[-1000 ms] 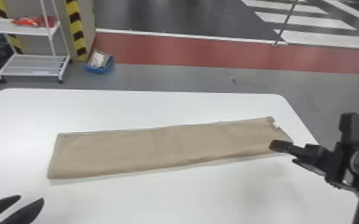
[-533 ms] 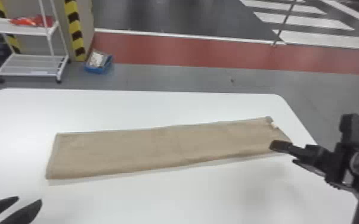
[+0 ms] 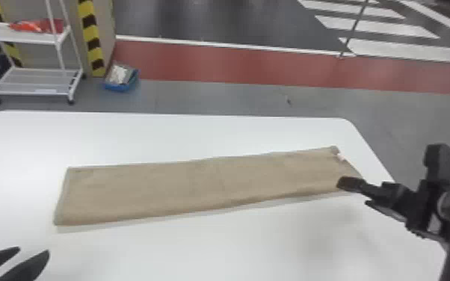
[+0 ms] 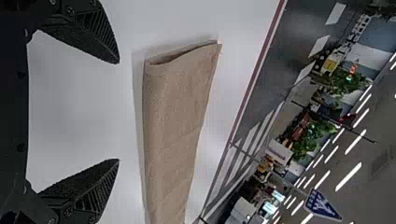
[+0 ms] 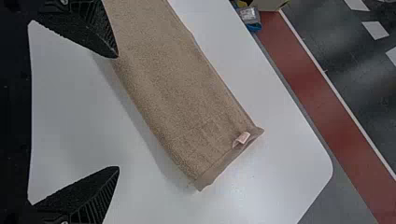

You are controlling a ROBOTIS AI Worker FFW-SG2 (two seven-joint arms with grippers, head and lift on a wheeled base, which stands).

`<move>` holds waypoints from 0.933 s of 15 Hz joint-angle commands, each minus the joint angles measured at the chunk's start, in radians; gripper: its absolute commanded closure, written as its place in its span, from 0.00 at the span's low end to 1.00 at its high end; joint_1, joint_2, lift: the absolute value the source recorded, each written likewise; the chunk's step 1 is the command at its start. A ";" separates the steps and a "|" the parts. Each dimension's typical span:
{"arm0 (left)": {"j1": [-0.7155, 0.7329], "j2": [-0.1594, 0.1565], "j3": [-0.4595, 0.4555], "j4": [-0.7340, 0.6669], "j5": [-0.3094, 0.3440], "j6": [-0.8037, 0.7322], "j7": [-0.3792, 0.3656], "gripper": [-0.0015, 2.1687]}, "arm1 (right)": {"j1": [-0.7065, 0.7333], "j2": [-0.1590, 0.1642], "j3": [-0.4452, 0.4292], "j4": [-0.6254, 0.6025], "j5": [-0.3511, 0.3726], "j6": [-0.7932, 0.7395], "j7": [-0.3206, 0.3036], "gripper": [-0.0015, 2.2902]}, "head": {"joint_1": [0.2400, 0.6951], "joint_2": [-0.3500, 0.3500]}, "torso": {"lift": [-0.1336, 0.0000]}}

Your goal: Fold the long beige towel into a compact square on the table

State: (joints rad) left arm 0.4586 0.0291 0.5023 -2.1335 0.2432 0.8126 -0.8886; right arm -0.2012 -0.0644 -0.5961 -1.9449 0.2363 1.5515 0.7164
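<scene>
The beige towel lies flat as a long strip across the table, its small white tag at the right end. At the bottom left corner is my left gripper, nearer the robot than the towel's left end. My right gripper hangs by the towel's right end, one finger overlapping its near corner in the head view. In the left wrist view my left gripper stands open before the towel's folded end, holding nothing. My right gripper is open in its wrist view, with the towel beyond its fingers.
The white table has its rounded far right corner just past the towel's tagged end. Beyond the table, a white shelf cart and a blue box stand on the floor at the back left.
</scene>
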 commanded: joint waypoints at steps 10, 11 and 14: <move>-0.186 0.008 -0.163 0.038 -0.114 -0.025 0.145 0.07 | 0.036 0.002 -0.070 -0.057 -0.005 0.019 0.011 0.01 | 1.00 0.19 | 0.07; -0.205 0.009 -0.177 0.047 -0.134 -0.022 0.146 0.07 | 0.048 0.000 -0.077 -0.072 -0.005 0.021 0.012 0.01 | 1.00 0.18 | 0.07; -0.267 0.012 -0.211 0.106 -0.197 -0.003 0.158 0.07 | 0.083 -0.002 -0.111 -0.127 -0.006 0.021 0.020 0.01 | 1.00 0.14 | 0.07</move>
State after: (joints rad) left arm 0.2218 0.0393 0.3046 -2.0623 0.0761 0.8005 -0.7305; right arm -0.1335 -0.0656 -0.6933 -2.0454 0.2313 1.5700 0.7333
